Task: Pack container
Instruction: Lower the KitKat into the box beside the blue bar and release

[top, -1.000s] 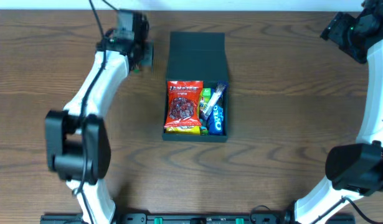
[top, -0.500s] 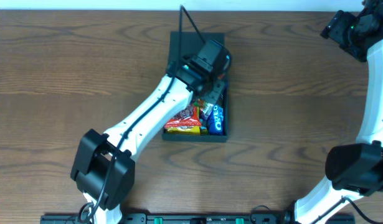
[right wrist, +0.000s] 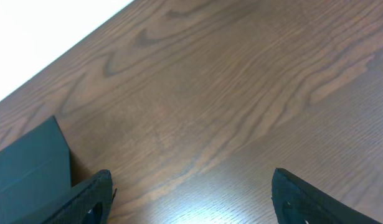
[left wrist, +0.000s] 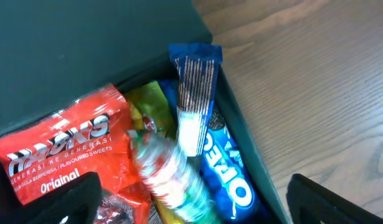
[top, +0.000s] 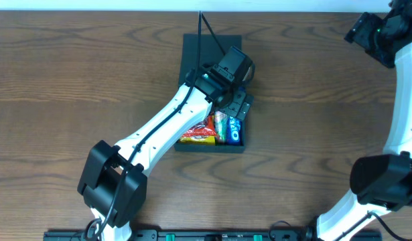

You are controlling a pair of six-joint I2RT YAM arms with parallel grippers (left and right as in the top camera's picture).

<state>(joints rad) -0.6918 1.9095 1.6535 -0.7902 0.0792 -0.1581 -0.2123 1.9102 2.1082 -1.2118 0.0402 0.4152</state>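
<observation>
The dark teal container (top: pixel 209 148) stands mid-table with its flat lid (top: pixel 192 50) laid open toward the back. Inside lie a red snack packet (left wrist: pixel 60 155), a yellow-green packet (left wrist: pixel 147 102), a blue striped packet (left wrist: pixel 192 93) and a blue Oreo pack (left wrist: pixel 231 177). My left gripper (top: pixel 238 104) hovers over the box's right half, open. In the left wrist view a blurred white-and-green packet (left wrist: pixel 163 168) sits loose between the spread fingers of that gripper (left wrist: pixel 197 199), touching neither. My right gripper (right wrist: pixel 194 199) is open over bare wood at the far back right (top: pixel 366 30).
The brown wooden table (top: pixel 313 134) stretches on all sides of the box. A corner of the container (right wrist: pixel 29 162) shows at the left of the right wrist view. The right arm's base (top: pixel 383 184) stands at the front right.
My left arm swung from the table's back left to above the container. Its jaws went from shut to wide open, and the white-and-green packet came loose over the snacks. The right arm stayed still.
</observation>
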